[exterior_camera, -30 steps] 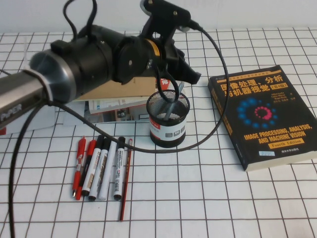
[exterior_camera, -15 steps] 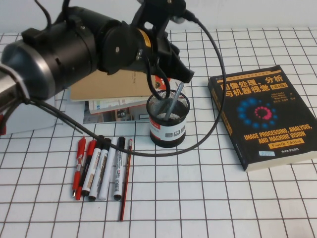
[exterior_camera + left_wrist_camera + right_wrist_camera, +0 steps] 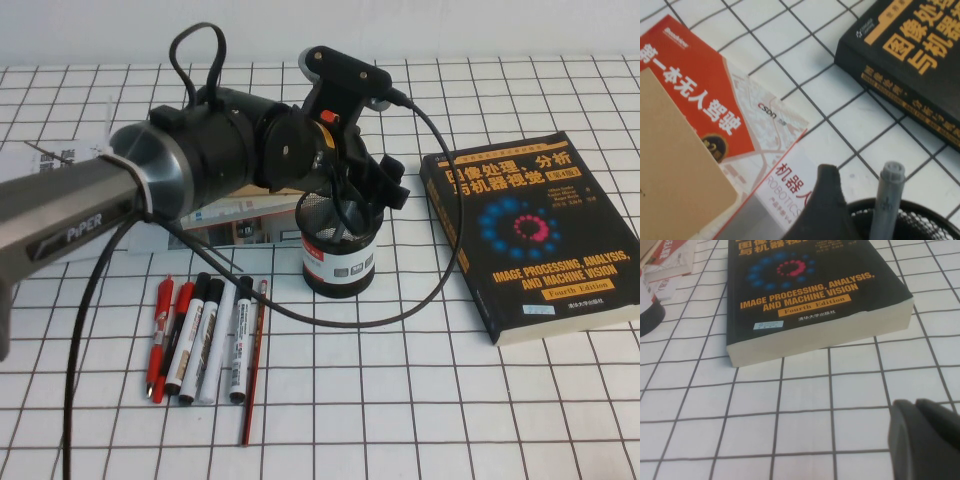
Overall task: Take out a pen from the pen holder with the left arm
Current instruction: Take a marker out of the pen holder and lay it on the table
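Lowered, left gripper [image 3: 368, 205] spreads empty fingers [image 3: 825, 200] at one pen holder [image 3: 340, 268] holding one grey pen [image 3: 887, 197] beside a finger; right gripper [image 3: 925, 440] near one book [image 3: 805, 290].

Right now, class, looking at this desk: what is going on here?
The left gripper hangs open at the rim of the black mesh pen holder. One finger is beside a grey pen that stands in the holder, not gripped and not yet lifted out. The right gripper is parked low over the table by the black book. A row of pens lies on the table to the holder's left.
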`<action>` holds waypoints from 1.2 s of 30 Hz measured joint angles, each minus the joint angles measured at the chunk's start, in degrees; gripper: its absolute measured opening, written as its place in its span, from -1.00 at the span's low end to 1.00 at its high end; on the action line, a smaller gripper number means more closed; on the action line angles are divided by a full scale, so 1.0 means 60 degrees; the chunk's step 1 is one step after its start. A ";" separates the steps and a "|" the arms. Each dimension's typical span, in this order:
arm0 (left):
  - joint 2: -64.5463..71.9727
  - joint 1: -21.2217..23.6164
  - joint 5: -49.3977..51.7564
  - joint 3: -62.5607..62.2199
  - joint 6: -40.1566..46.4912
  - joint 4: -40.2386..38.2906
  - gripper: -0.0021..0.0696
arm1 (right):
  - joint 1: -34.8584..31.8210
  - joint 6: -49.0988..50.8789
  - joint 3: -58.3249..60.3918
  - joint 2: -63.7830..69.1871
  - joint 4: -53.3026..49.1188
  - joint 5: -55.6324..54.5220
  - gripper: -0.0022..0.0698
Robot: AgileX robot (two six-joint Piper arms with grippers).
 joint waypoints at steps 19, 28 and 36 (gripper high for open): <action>0.0542 0.0000 -0.0945 0.0000 0.0000 -0.0045 -0.32 | 0.0000 0.0000 0.0000 0.0000 0.0000 0.0000 -0.98; 0.0542 0.0000 -0.1062 0.0000 0.0000 -0.0045 -0.80 | 0.0000 0.0000 0.0000 0.0000 0.0000 0.0000 -0.98; -0.0219 0.0000 -0.1062 0.0000 0.0000 0.0103 -0.80 | 0.0000 0.0000 0.0000 0.0000 0.0000 0.0000 -0.98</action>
